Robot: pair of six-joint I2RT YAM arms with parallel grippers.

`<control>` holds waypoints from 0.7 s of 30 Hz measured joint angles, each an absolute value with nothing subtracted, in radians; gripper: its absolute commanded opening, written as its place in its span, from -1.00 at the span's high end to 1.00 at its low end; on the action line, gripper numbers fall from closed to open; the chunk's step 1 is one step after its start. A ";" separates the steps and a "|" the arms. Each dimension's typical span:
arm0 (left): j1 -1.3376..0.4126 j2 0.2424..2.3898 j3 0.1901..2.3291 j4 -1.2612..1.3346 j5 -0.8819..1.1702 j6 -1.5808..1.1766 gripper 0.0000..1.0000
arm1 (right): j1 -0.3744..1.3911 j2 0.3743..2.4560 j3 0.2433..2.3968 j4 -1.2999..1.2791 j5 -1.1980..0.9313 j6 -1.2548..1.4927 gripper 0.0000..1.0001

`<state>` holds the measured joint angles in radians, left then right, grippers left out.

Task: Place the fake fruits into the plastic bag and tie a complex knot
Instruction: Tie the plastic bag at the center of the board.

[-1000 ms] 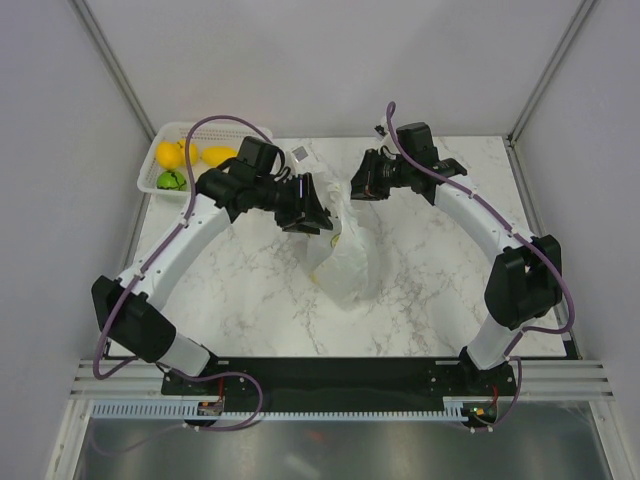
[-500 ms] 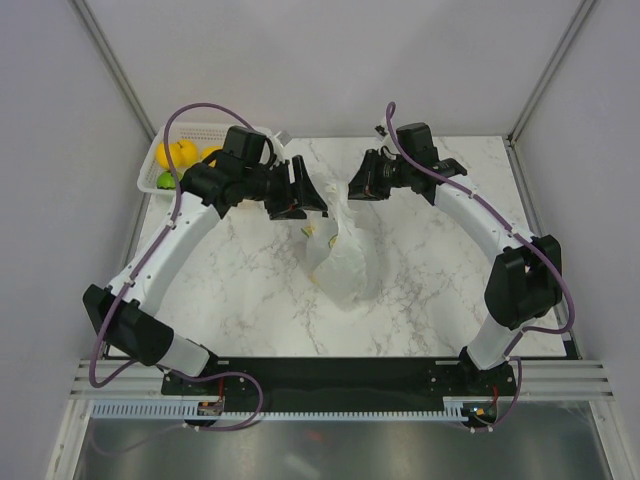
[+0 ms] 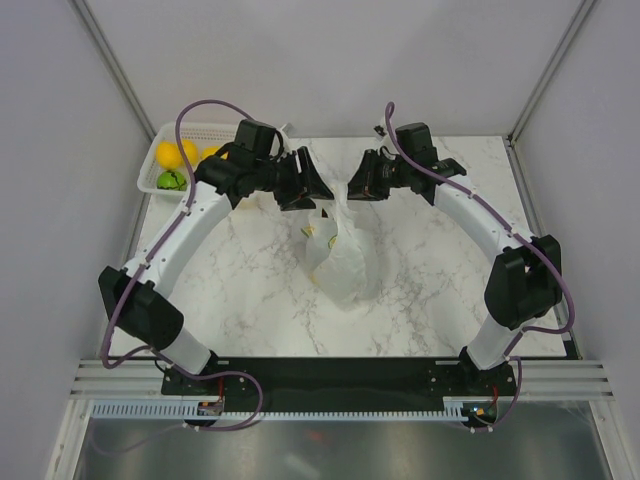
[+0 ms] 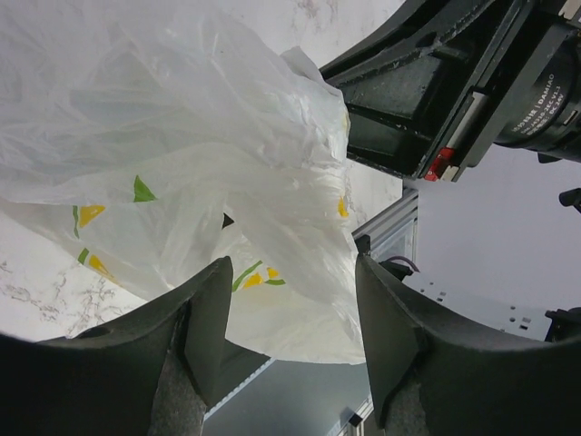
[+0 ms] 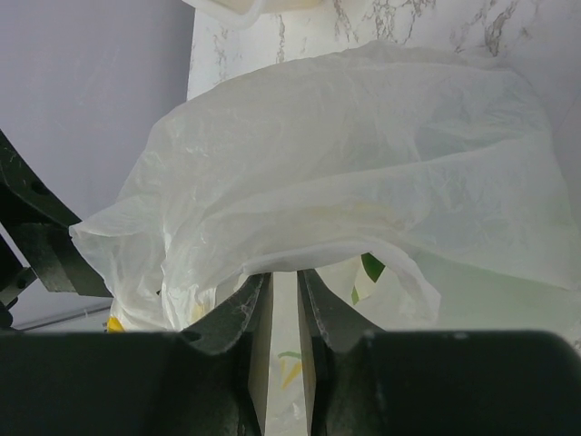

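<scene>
the plastic bag (image 3: 343,262) slumps in the middle of the marble table (image 3: 250,285), its top drawn up toward the right gripper (image 5: 281,313), whose jaws stand narrow, pinching a fold of the bag's film. the left gripper (image 4: 290,331) has its jaws wide, with the bag's crinkled side just ahead of them, unclamped. the film hides what is inside the bag. the white basket (image 3: 147,168) at the far left corner holds yellow fruits (image 3: 168,155) and a green one (image 3: 170,181).
</scene>
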<state>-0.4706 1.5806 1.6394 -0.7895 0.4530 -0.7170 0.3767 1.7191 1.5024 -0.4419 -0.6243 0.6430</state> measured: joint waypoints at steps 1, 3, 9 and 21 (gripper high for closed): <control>-0.471 1.581 1.633 -0.782 0.453 -0.720 -0.26 | 0.378 1.719 1.502 -0.442 -0.625 0.643 0.51; -0.471 1.581 1.623 -0.762 0.453 -0.729 -0.25 | 0.383 1.719 1.502 -0.442 -0.630 0.644 0.51; -0.471 1.581 1.595 -0.697 0.459 -0.762 -0.24 | 0.389 1.719 1.502 -0.441 -0.654 0.659 0.49; -0.474 1.595 1.549 -0.607 0.483 -0.795 -0.23 | 0.389 1.719 1.502 -0.406 -0.703 0.705 0.44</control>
